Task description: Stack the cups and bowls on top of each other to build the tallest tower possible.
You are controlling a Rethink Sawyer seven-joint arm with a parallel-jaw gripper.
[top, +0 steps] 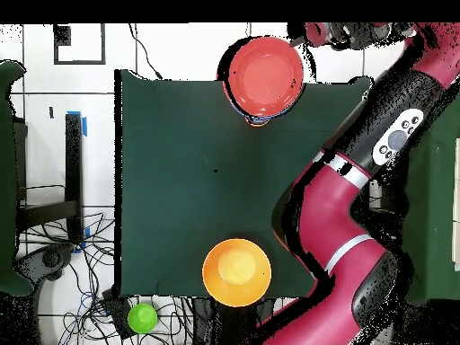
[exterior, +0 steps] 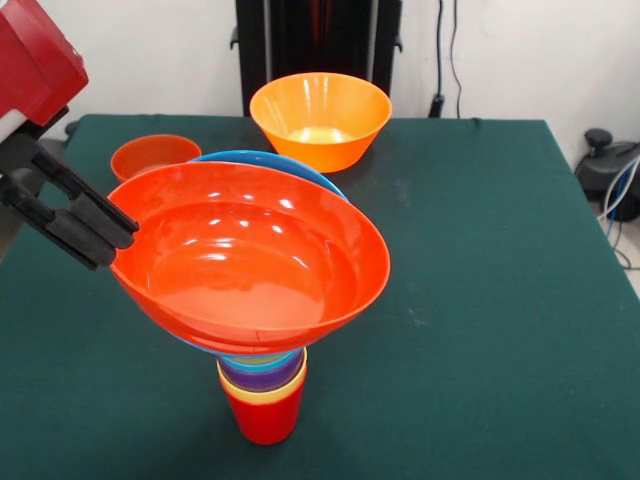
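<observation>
Tower (exterior: 262,330): standing near the front edge of the green bench (exterior: 480,300); red cup (exterior: 264,415) as base, then a pale yellow rim, purple, orange and blue rims nested above, widening upward.
Top of tower: wide shallow orange bowl (exterior: 250,250), tilted toward the camera, resting in a blue bowl (exterior: 265,160) whose rim peeks out behind it.
Pincer (exterior: 100,232): black, at the left of the front view, tips right at the orange bowl's left rim; closed; touching or just beside the rim, cannot tell.
Arm: red and black, entering from the upper left corner in the front view; in the overhead view bending along the right side of the bench.
Large yellow-orange bowl (exterior: 320,118): upright on the bench's far side, well apart from the tower.
Small orange bowl (exterior: 154,155): on the bench at far left, behind the tower's bowls.
Green round thing (top: 142,317): off the bench, among cables on the floor.
</observation>
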